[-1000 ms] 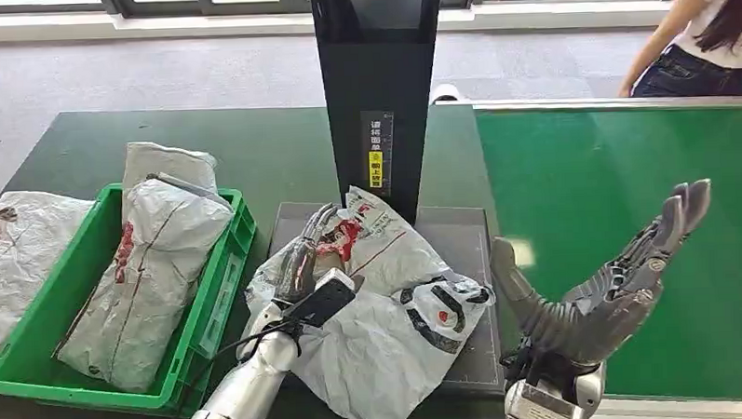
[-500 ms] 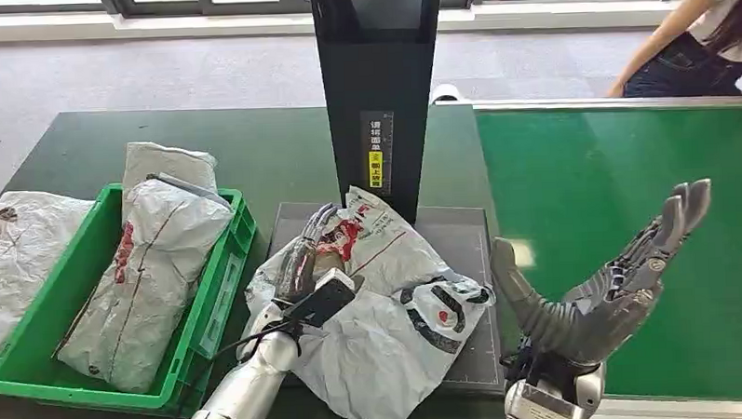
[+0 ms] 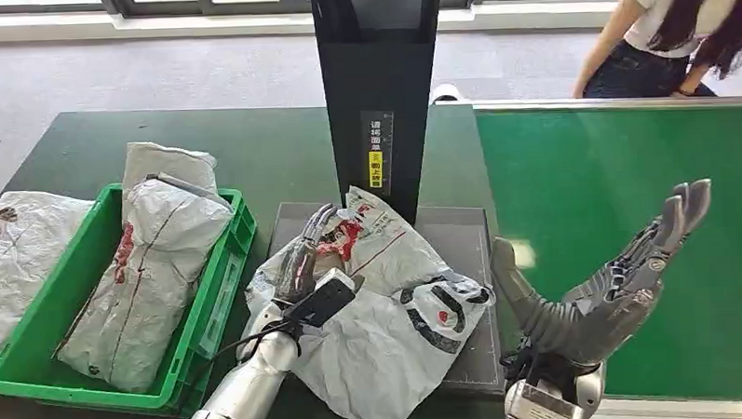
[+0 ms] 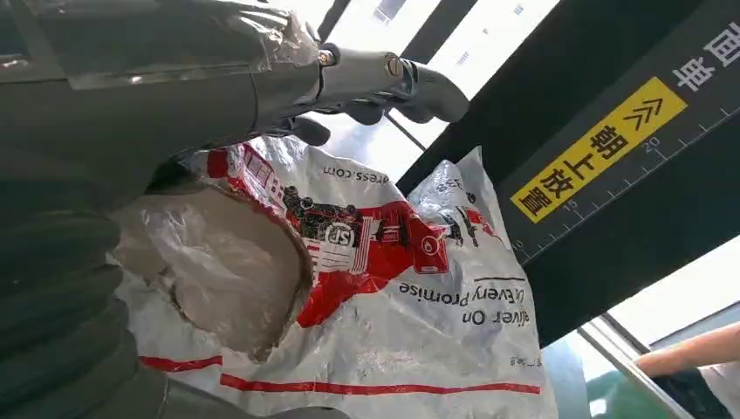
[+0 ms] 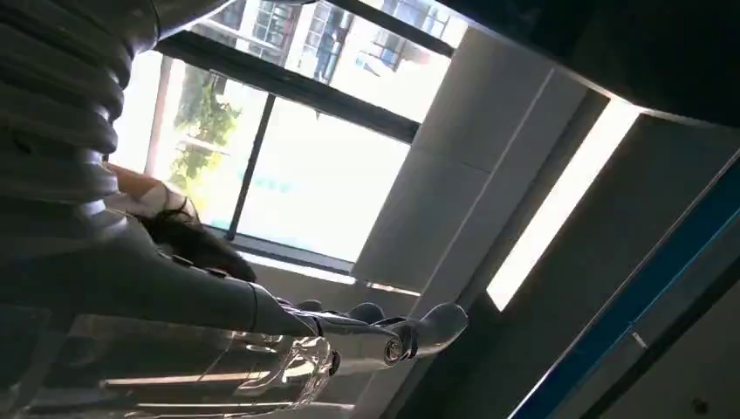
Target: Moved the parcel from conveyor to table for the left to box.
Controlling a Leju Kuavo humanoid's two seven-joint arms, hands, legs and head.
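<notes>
Parcel [image 3: 379, 293] unmoved under L hand [image 3: 299, 259] fingers, R hand [image 3: 612, 285] still spread, empty, person [image 3: 664, 32] shifted.

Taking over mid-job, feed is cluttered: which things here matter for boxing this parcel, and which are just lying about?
In the job:
parcel on the grey pad
left hand resting on it
right hand held open over the conveyor
green crate

Lying about:
bagged parcel in the crate
bag beside it
black post
person

Parcel-sorting station: conveyor [image 3: 619, 219], parcel crate [image 3: 37, 361]
</notes>
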